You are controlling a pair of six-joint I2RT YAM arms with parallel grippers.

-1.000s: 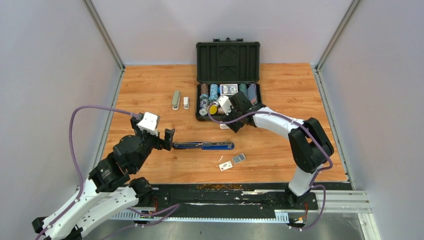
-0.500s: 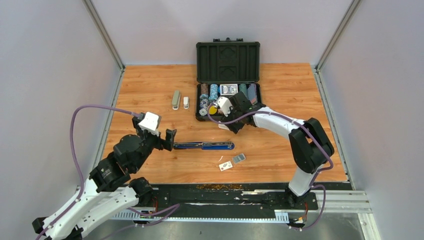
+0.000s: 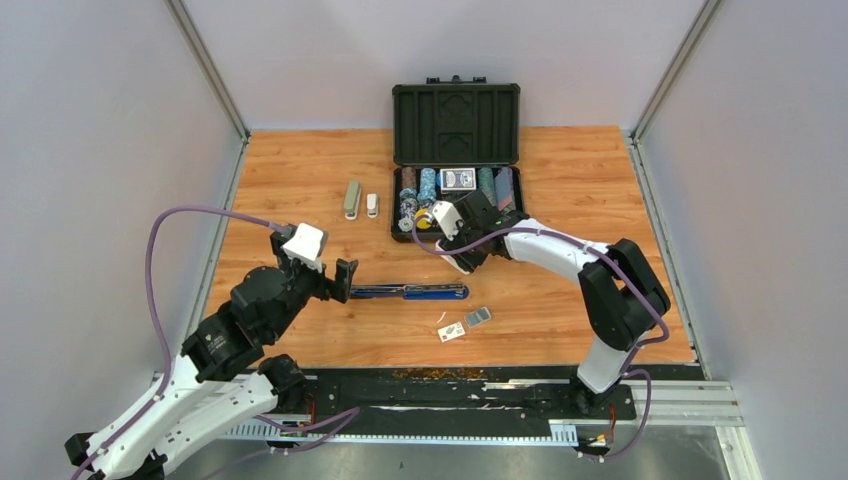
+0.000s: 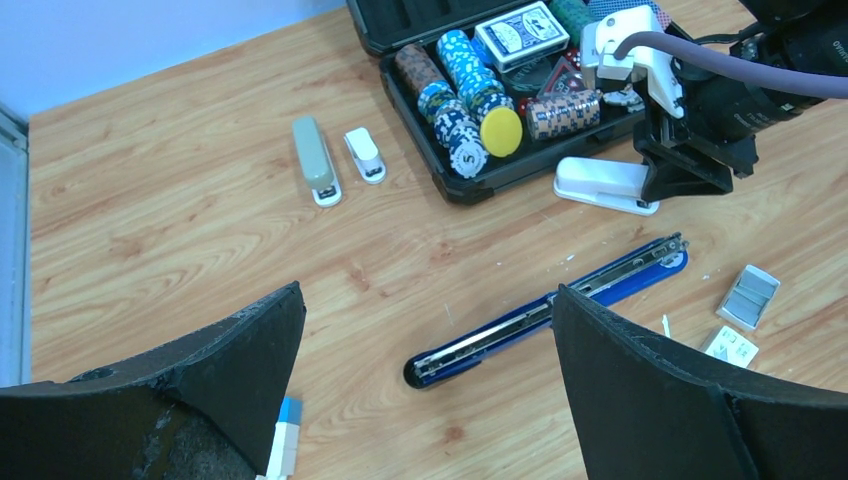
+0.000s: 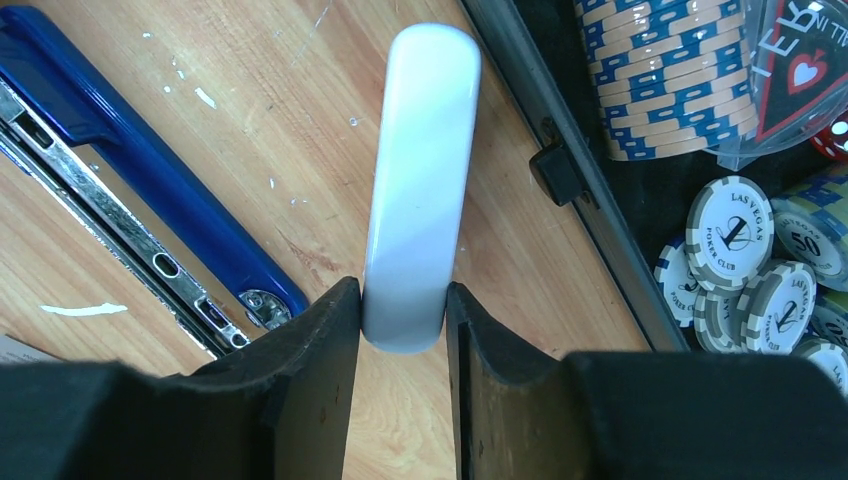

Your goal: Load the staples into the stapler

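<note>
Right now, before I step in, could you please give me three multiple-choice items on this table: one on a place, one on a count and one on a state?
1. Where do the staples lie?
A) on the wood beside the small white box
B) at the far left corner
C) against the back wall

2. How many staplers are in view?
A) two
B) three
C) four

3. How is the blue stapler?
A) lying on the table with its metal rail exposed
B) shut, no metal showing
C) held up off the table

1 A: the top view shows them next to the box, on bare wood.
2 C: the olive stapler, the small white stapler, the large white stapler and the blue one.
3 A: its silver rail shows, and it rests on the wood.
</note>
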